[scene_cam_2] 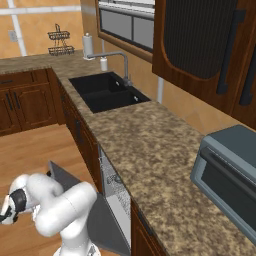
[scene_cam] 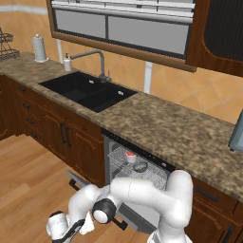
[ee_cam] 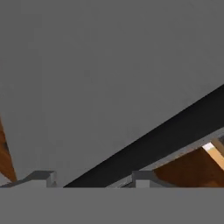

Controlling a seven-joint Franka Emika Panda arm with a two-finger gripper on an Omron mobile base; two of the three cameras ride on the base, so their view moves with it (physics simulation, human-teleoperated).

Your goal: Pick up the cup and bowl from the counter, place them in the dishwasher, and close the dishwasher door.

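The dishwasher (scene_cam: 142,163) stands open under the counter (scene_cam: 156,123). In its white wire rack sit the cup (scene_cam: 130,154), red-pink inside, and to its right the grey bowl (scene_cam: 140,166). The dark grey dishwasher door (scene_cam_2: 102,220) hangs tilted, part way down. My arm reaches low to the door's outer side. In the hand view the door panel (ee_cam: 100,74) is very close, and its black bar handle (ee_cam: 166,131) runs diagonally down between my fingertips (ee_cam: 142,177). My gripper (ee_cam: 92,179) is open, with a small gap on each side of the bar; it also appears low down, as gripper (scene_cam: 70,232) and gripper (scene_cam_2: 6,216).
A black double sink (scene_cam: 88,90) with a faucet (scene_cam: 99,59) lies left of the dishwasher. A soap bottle (scene_cam: 67,62) and a paper towel roll (scene_cam: 40,47) stand behind it. A grey toaster oven (scene_cam_2: 230,175) sits on the counter at the right. Wooden floor (scene_cam: 28,175) lies before the cabinets.
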